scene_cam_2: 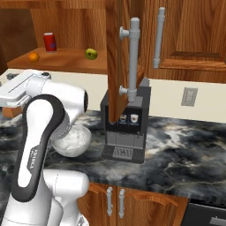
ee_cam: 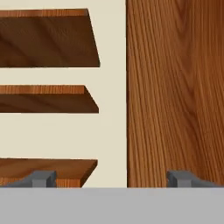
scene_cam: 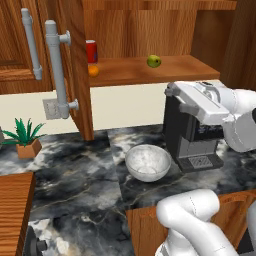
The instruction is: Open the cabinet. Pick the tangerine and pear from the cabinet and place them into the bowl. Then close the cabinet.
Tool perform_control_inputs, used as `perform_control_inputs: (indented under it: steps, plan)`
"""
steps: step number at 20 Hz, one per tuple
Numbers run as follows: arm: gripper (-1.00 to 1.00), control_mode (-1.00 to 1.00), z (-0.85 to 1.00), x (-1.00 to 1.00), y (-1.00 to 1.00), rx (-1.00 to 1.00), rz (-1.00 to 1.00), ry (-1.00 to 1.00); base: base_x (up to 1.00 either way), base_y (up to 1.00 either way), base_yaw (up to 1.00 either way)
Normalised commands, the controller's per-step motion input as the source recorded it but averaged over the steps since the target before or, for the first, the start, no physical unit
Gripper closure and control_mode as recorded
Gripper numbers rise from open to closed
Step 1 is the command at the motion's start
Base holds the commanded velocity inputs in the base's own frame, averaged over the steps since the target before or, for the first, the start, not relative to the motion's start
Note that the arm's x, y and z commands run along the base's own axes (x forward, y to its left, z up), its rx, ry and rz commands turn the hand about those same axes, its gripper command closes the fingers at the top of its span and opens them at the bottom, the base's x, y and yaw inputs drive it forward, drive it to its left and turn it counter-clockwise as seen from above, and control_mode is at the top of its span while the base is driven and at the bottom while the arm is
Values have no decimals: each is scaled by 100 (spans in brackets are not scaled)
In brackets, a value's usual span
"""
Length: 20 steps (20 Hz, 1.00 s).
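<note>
The cabinet [scene_cam: 150, 30] stands open, its left door [scene_cam: 77, 65] and right door [scene_cam_2: 115, 57] swung out toward me. On its wood shelf [scene_cam: 130, 72] sit the orange tangerine [scene_cam: 93, 70] at the left and the yellow-green pear [scene_cam: 154, 61] near the middle. Both also show in the right base view, tangerine [scene_cam_2: 33, 56] and pear [scene_cam_2: 91, 54]. The pale mottled bowl [scene_cam: 147, 162] rests on the counter below and holds nothing. My white hand [scene_cam: 192, 97] hovers nearer to me than the coffee machine, below the shelf's front edge. My gripper [ee_cam: 111, 179] is open and holds nothing.
A red can [scene_cam: 91, 51] stands behind the tangerine. The black coffee machine [scene_cam: 192, 135] sits right of the bowl, under the open right door. A potted plant [scene_cam: 25, 137] is at the counter's left. Closed neighbouring doors with lone handles [scene_cam_2: 159, 37] flank the cabinet.
</note>
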Motion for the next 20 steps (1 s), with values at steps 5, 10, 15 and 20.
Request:
perform_control_inputs:
  steps: [5,10,15,20]
  plan:
    - [-100,-100,1,-5,-53,2,-15,12,0,0,0]
    - [-100,-100,2,3,-12,0,-10,17,0,0,0]
    - [-100,-100,6,21,0,0,-5,21,0,0,0]
    - [-100,-100,8,12,1,-3,-6,19,0,0,0]
